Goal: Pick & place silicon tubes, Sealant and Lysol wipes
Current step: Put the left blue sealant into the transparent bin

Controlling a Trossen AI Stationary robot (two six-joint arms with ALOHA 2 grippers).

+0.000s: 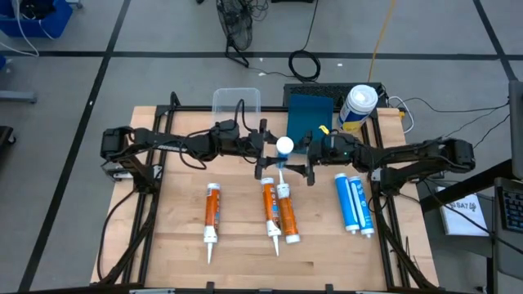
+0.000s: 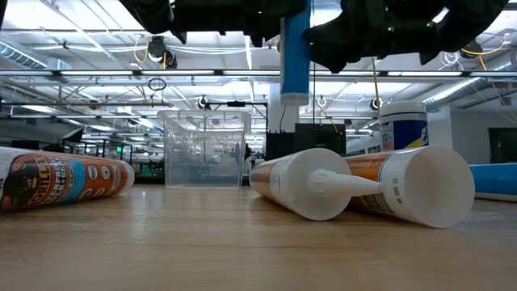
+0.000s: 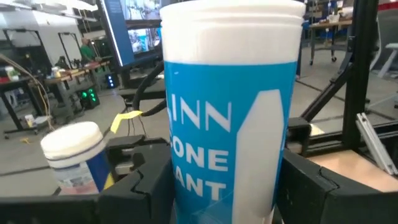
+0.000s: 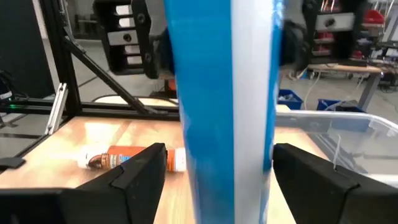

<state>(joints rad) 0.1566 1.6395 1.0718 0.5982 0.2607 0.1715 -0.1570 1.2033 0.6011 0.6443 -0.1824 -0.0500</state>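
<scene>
- Blue sealant tube (image 1: pixel 283 148) is up in the air over the middle of the table, standing upright, white cap end up, right between the two grippers.
- Left gripper (image 1: pixel 263 153) is clamped on it near the capped end; its wrist view shows both dark fingers (image 3: pixel 146 183) pressed against the blue label.
- Right gripper (image 1: pixel 309 157) sits on the tube's other side with its fingers (image 4: pixel 134 174) spread and daylight either side of the tube, so it's let go or hasn't bitten yet. Looks like a handover to me.
- Below it, two orange tubes (image 1: pixel 279 214) lie side by side, and a third orange tube (image 1: pixel 212 216) lies further left.
- Two more blue tubes (image 1: pixel 353 202) lie on the right side of the table.
- Lysol wipes (image 1: pixel 358 106) stand upright at the back right, untouched.
- Clear plastic bin (image 1: pixel 236 104) at the back is probably the drop spot.
</scene>
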